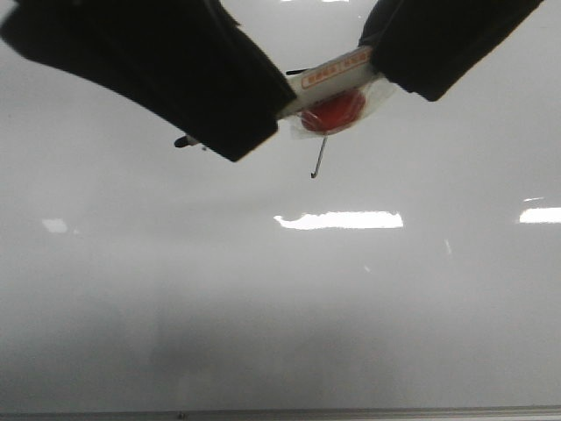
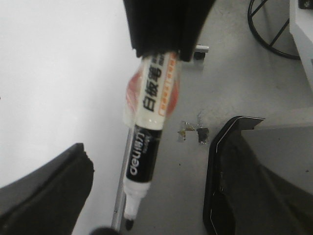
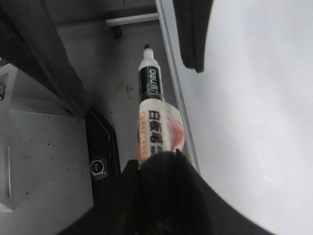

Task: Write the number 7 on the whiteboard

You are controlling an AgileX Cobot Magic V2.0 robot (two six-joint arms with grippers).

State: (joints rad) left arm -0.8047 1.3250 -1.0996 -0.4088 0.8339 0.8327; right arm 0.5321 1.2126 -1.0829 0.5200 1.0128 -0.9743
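The whiteboard [image 1: 263, 307] fills the front view. It also shows in the left wrist view [image 2: 58, 73] and the right wrist view [image 3: 244, 98]. A thin black slanted downstroke of the number 7 [image 1: 320, 160] shows below the marker; its top is hidden behind the marker. My right gripper [image 1: 421, 44] [image 3: 161, 164] is shut on a white-and-black marker [image 1: 337, 74] [image 2: 149, 107] [image 3: 150, 112] with a red piece taped to its barrel. My left gripper [image 1: 210, 105] [image 2: 151, 161] is open, its fingers [image 2: 58, 196] on either side of the marker's tip end, apart from it. The uncapped tip [image 1: 181, 140] points left.
Bright light reflections [image 1: 337, 219] lie across the board. The board's thin metal edge [image 1: 280, 412] [image 3: 178, 98] runs beside a grey floor. A black box with a round knob [image 3: 100, 156], a white bar on a caster [image 3: 132, 19] and a black wire ring [image 2: 274, 29] are on the floor.
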